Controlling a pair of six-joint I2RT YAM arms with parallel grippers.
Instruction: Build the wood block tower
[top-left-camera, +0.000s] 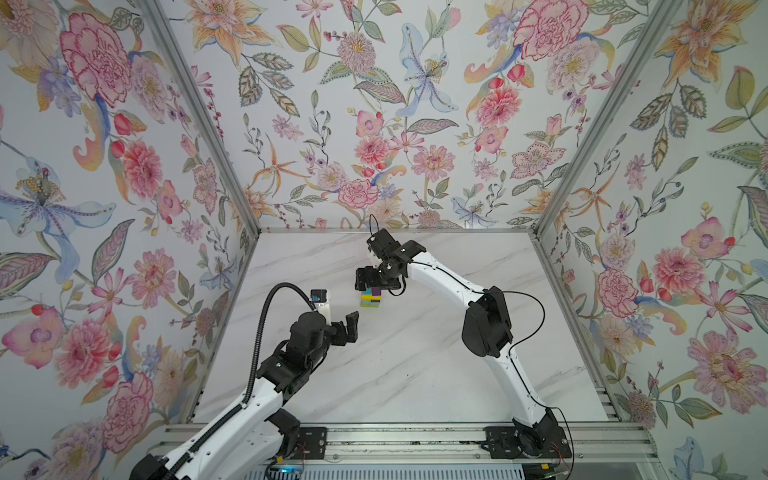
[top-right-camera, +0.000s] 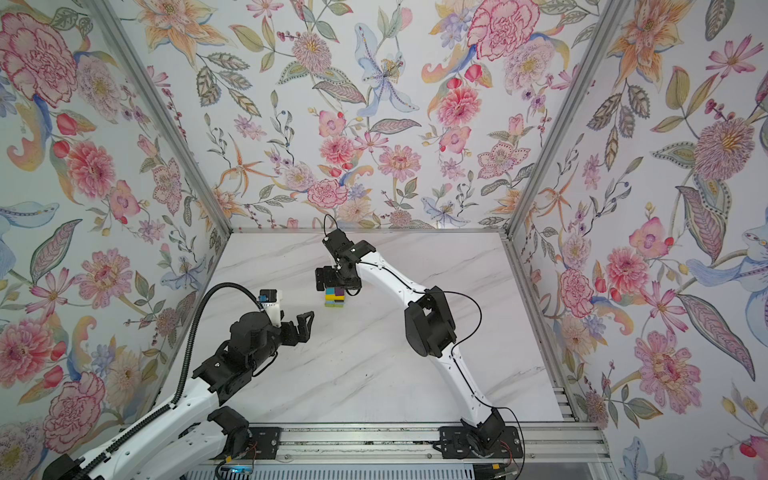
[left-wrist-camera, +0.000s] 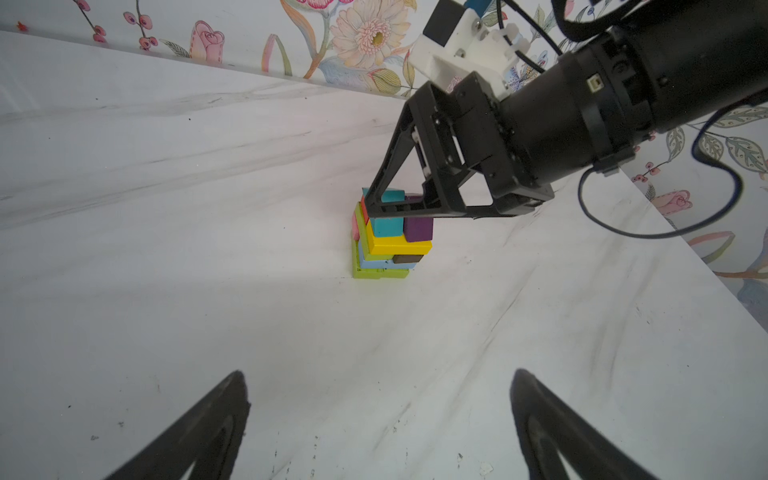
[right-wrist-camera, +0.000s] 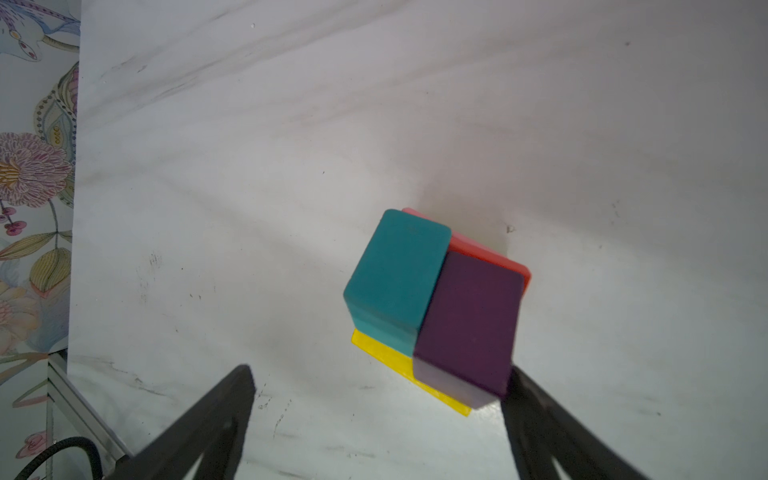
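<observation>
Nearest the lens, an aluminium rail (top-left-camera: 415, 440) anchors both arms at the front edge of a marble-patterned table (top-left-camera: 415, 365) enclosed by floral walls (top-left-camera: 104, 187). At left, the left gripper (top-left-camera: 347, 328) hangs over bare tabletop. Its jaws are spread wide, hold nothing and point toward the tower (top-left-camera: 371, 298).

The tower stands just beyond the left gripper, about mid-table and toward the back wall. It is a square column of wood blocks (top-right-camera: 335, 299): lime green blocks (left-wrist-camera: 380, 272) at the base, a yellow block (left-wrist-camera: 399, 245) higher up, and a teal block (right-wrist-camera: 395, 274) and a purple block (right-wrist-camera: 469, 320) side by side on top.

From the right, the right gripper (top-left-camera: 375, 286) reaches in over the column. Its jaws are parted far wider than the tower, and the top layer lies between them. One fingertip (right-wrist-camera: 523, 386) sits at the purple block's corner; whether it touches cannot be told.
</observation>
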